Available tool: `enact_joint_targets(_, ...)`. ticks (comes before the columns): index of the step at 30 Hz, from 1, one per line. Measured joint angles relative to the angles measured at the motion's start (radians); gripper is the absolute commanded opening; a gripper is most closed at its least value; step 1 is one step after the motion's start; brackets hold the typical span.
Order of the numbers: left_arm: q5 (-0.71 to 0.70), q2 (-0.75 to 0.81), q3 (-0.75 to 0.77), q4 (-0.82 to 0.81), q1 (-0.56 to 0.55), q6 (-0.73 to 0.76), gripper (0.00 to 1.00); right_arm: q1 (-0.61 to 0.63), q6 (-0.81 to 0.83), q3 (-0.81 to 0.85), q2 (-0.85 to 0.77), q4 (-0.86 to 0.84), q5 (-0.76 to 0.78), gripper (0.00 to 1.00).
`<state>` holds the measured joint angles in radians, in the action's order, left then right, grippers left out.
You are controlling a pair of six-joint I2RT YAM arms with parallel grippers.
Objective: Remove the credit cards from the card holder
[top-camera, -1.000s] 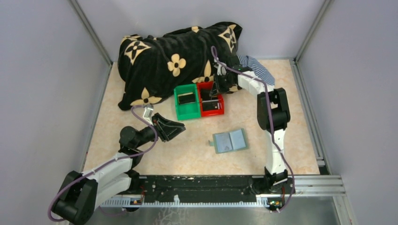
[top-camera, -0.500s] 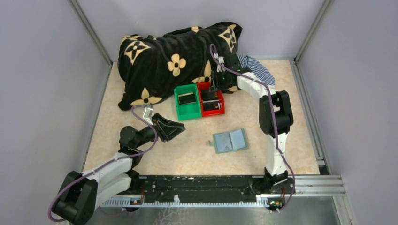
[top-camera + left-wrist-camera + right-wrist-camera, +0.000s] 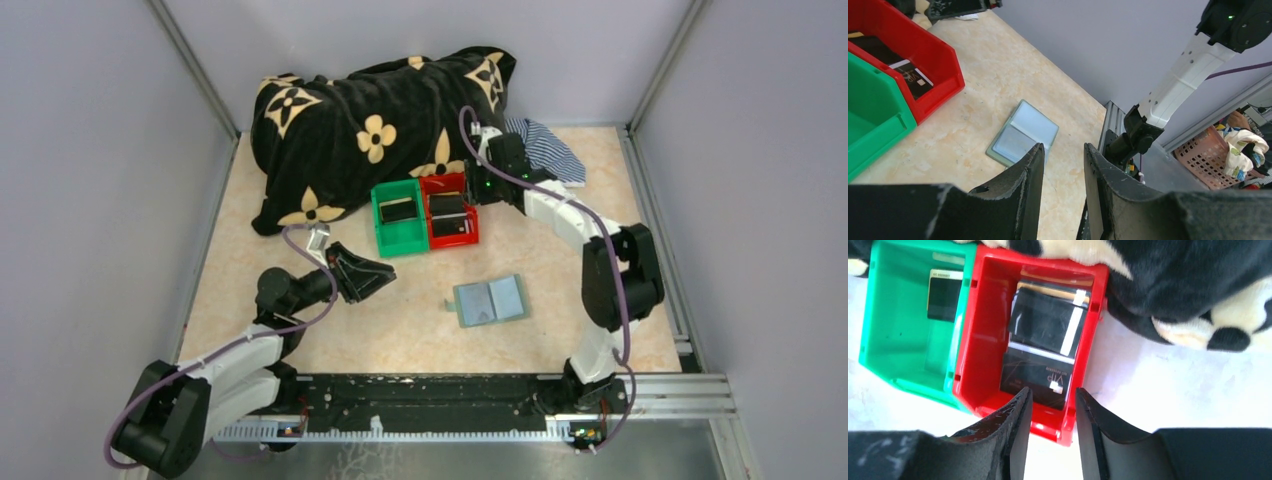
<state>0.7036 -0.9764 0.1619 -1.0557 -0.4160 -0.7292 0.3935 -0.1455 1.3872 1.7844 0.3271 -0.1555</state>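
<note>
The card holder point(image 3: 490, 300) lies open and flat on the table, blue-grey inside up; it also shows just beyond my left fingertips as the card holder point(image 3: 1023, 131). Dark credit cards point(image 3: 1044, 325) lie stacked in the red bin point(image 3: 982, 340), one marked VIP point(image 3: 1034, 376), with a tan edge under them. Another dark card point(image 3: 944, 296) lies in the green bin point(image 3: 893, 325). My right gripper point(image 3: 1052, 392) hangs open above the red bin's right wall, nothing between its fingers. My left gripper point(image 3: 1063, 147) stands open and empty, left of the holder.
A black blanket with cream flowers point(image 3: 380, 120) is heaped behind the red bin point(image 3: 472, 228) and green bin point(image 3: 380, 232). A striped cloth point(image 3: 548, 148) lies at the back right. Grey walls close in three sides; a metal rail point(image 3: 450, 395) runs along the front.
My right gripper has opened over the red bin and drawn back to the right; a dark card now lies flat in that bin. The left arm has not moved.
</note>
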Motion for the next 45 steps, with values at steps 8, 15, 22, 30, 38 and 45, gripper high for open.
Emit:
enact_joint_targets(8, -0.022, -0.037, 0.025, 0.061, -0.063, 0.041, 0.6, 0.017, -0.08, -0.425, -0.393, -0.112, 0.127, 0.5)
enact_joint_targets(15, -0.121, -0.11, 0.157, 0.153, -0.313, 0.15, 0.6, 0.017, -0.195, -0.737, -0.754, -0.174, 0.161, 0.31)
enact_joint_targets(22, -0.224, -0.344, 0.177, 0.107, -0.444, 0.133, 0.54, 0.023, -0.349, -1.113, -0.928, -0.209, 0.064, 0.0)
enact_joint_targets(30, -0.3, -0.686, 0.282, -0.096, -0.559, 0.037, 0.5, 0.032, -0.422, -1.186, -0.965, -0.255, 0.029, 0.0)
enact_joint_targets(38, -0.427, -0.856, 0.267, -0.229, -0.584, -0.035, 0.48, 0.036, -0.425, -1.213, -0.966, -0.272, 0.011, 0.0)
enact_joint_targets(45, -0.581, -0.855, 0.289, -0.117, -0.609, -0.053, 0.48, 0.036, -0.427, -1.217, -0.965, -0.282, -0.003, 0.0)
